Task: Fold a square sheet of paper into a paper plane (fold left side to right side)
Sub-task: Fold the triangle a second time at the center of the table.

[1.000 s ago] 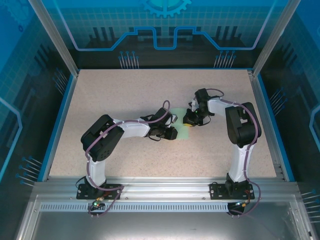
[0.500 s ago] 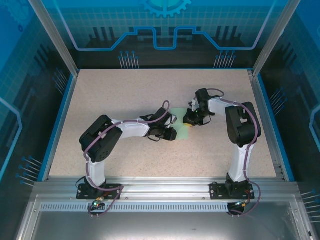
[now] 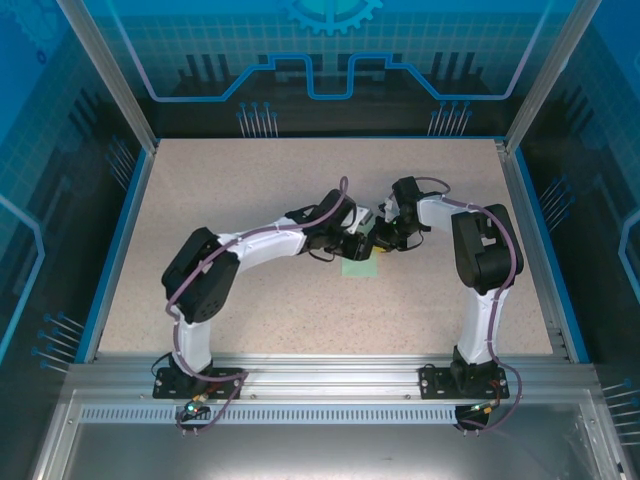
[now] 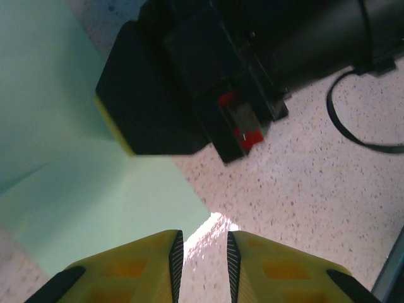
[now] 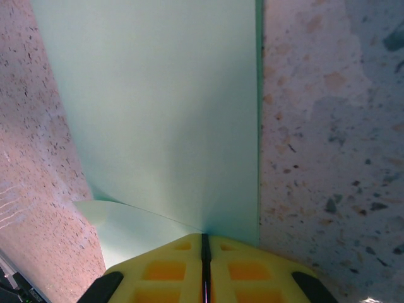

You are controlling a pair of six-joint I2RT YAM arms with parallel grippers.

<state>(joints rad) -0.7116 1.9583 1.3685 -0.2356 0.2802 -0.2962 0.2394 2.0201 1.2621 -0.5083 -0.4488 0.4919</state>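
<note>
Across the middle of the enclosure spreads the speckled bench (image 3: 220, 190). Both arms reach over it to its centre: the left arm (image 3: 262, 245) stretches rightwards from its base, and the right arm (image 3: 478, 250) bends back leftwards, so that their ends nearly meet. Under that meeting point lies the square sheet of paper (image 3: 360, 267), pale mint green, its near part flat on the bench and showing just below the two wrists.

Seen from the right wrist, the sheet (image 5: 164, 95) spreads away as a broad plain panel with one straight edge along the right, and a second layer curls out beneath it at the lower left. The right fingers (image 5: 197, 252) are pressed together with no gap, pinching the sheet where its surface runs up into them.

Seen from the left wrist, the sheet (image 4: 57, 95) carries a crease, with one part tilted up beside the right arm's black finger. The left fingers (image 4: 175, 249) stand slightly parted at the sheet's corner, with bare bench between them and nothing held.
</note>
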